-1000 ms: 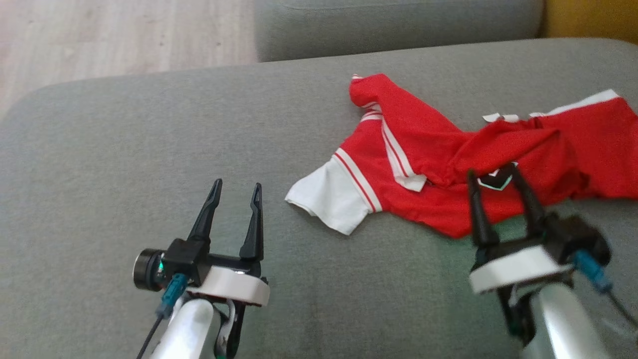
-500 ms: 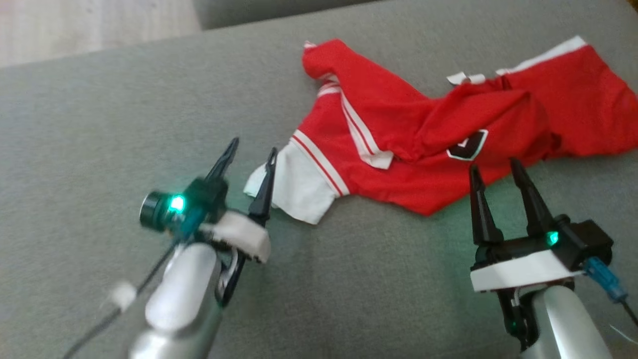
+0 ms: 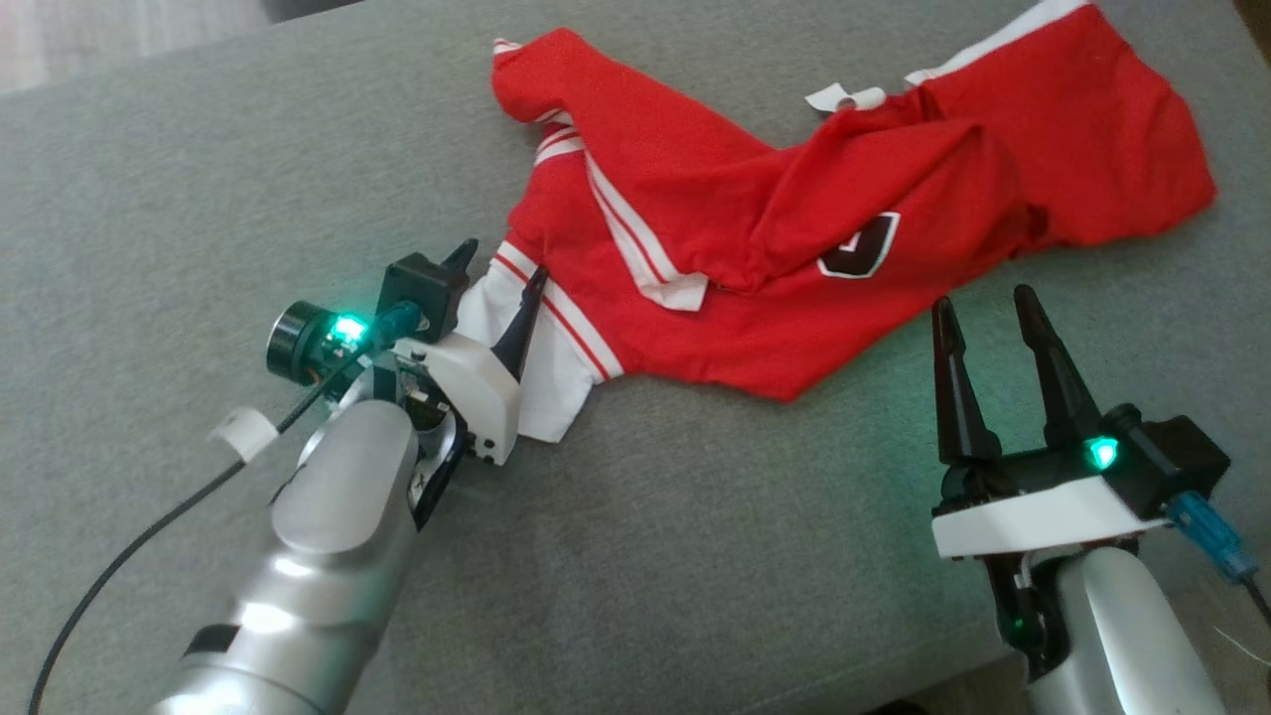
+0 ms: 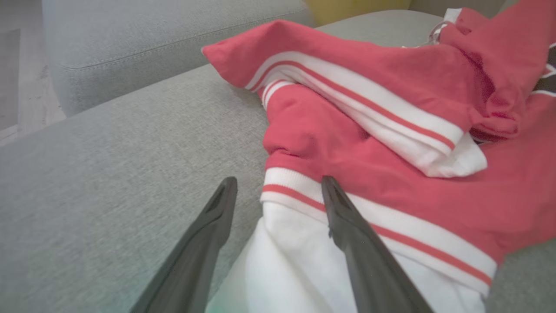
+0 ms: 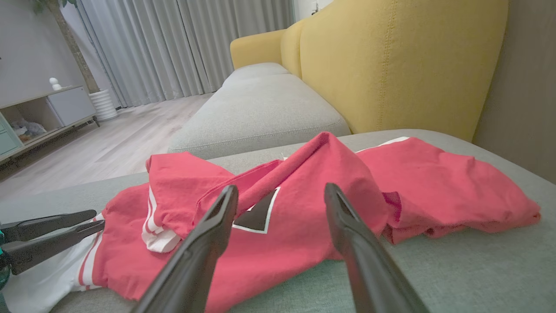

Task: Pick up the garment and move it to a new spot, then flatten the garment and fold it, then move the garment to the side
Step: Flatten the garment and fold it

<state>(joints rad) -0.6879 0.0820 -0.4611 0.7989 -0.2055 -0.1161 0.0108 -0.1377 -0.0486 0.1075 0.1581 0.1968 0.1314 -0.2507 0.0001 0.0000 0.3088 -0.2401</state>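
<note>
Since a second ago, the left gripper (image 3: 501, 260) has advanced from bare cushion to the white sleeve end (image 3: 544, 382) of the crumpled red short-sleeved shirt with white stripes (image 3: 695, 199), which lies on the grey fabric sofa cushion (image 3: 695, 556). Its jaws stand spread, one finger over the sleeve, the other on the cushion just left of its edge. The shirt's long axis runs from this near-left sleeve to the far right. The right gripper (image 3: 981, 298), jaws also spread, hovers near the hem without touching. The left arm is nearer, so closing on the sleeve looks next.
</note>
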